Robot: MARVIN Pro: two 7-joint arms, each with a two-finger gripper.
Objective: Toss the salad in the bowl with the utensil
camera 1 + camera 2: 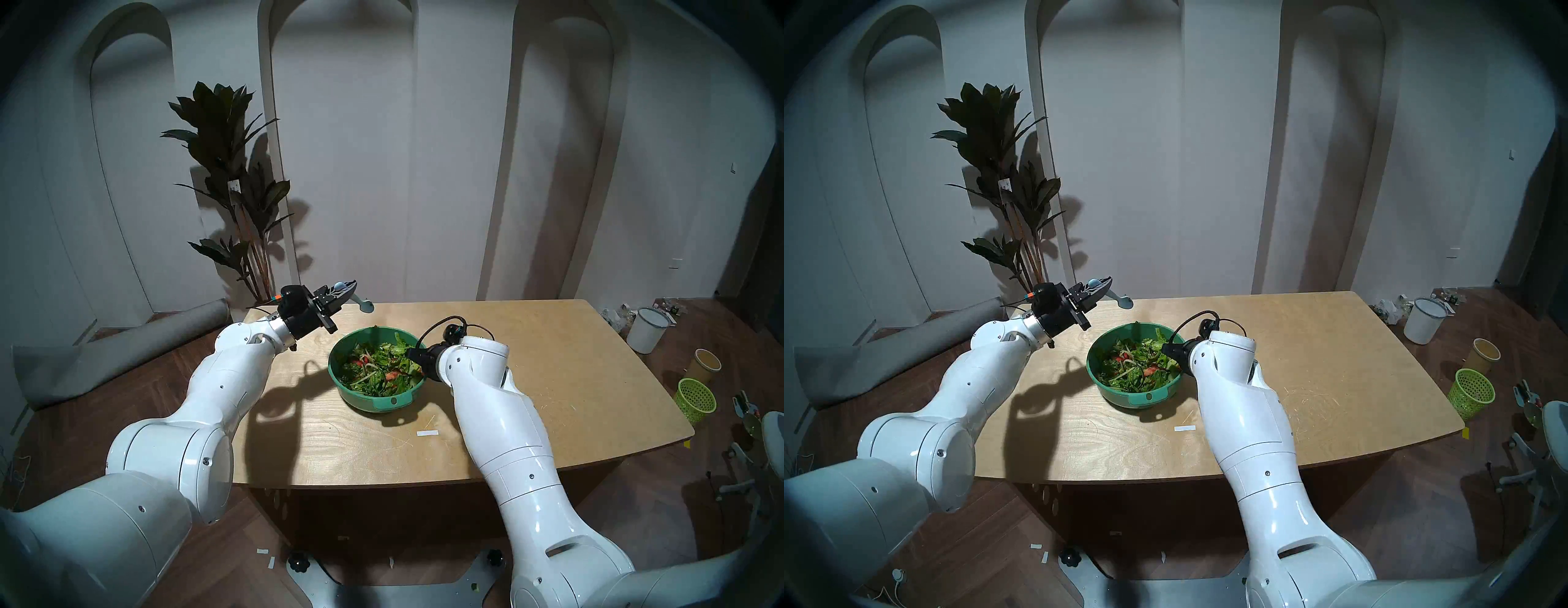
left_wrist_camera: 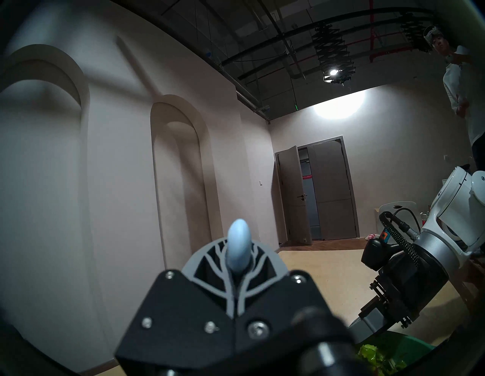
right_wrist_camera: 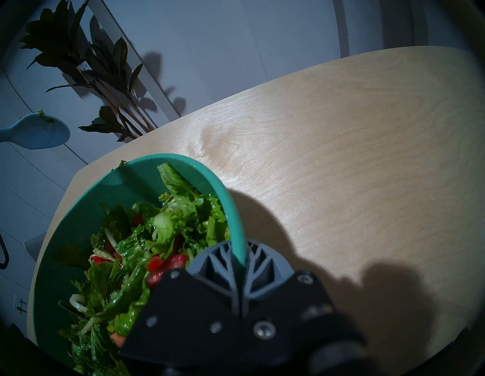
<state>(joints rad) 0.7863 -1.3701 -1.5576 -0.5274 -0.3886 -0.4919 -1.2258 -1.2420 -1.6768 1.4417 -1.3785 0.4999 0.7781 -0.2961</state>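
The bowl stands on the left part of the wooden table. It is round, deep and green, with a lighter teal tab handle on its near side; the tab is pierced by one hole. The salad fills the bowl: chopped green leaves, glossy in the right wrist view, mixed with red pieces and pale strips. One leaf lies against the far inner wall.

The utensil is a pale blue spoon, not a fork: a rounded handle end and a flat oval blade. A green shred sticks to the blade in the right wrist view. It is held in the air beyond the bowl's far-left rim, clear of the salad.

The left gripper is clamped on the spoon's handle, whose tip protrudes above the fingers.

The right gripper is clamped on the bowl's right rim, one finger inside the wall and one outside.

A potted plant stands behind the table's far-left corner.
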